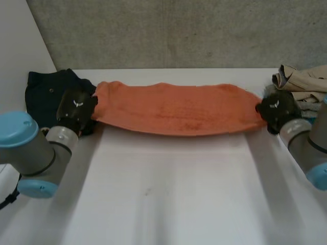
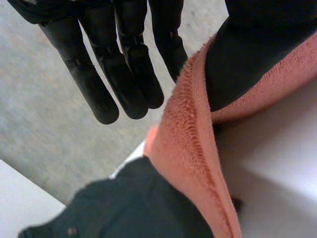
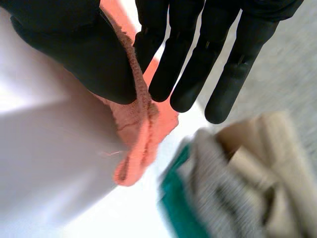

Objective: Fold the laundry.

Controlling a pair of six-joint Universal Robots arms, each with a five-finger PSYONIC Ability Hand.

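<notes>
Orange towel (image 1: 176, 109) is hanging stretched lengthwise between both hands over the far part of the white table (image 1: 168, 199). It is sagging a little in the middle, and I can't tell whether its lower edge is touching the table or sitting just above it. Left hand (image 1: 76, 108) is pinching the towel's left end: in its wrist view the thumb (image 2: 247, 59) is pressing on one face by the hemmed edge, with the straight fingers (image 2: 124, 79) on the other side. Right hand (image 1: 276, 108) is clamping the right end the same way, cloth between its thumb (image 3: 74, 54) and fingertips (image 3: 183, 74), a short corner dangling below. Dark garment (image 1: 43, 94) is lying just beside the left hand, beige clothes pile (image 1: 304, 84) just beside the right. Judging by the nap it is terry: light, soft, fully limp, grippy rather than slippery, not fragile. It is likely drooping wherever unsupported, so the corners and hemmed ends are looking like the best places to take hold, pulled taut against wrinkles.
</notes>
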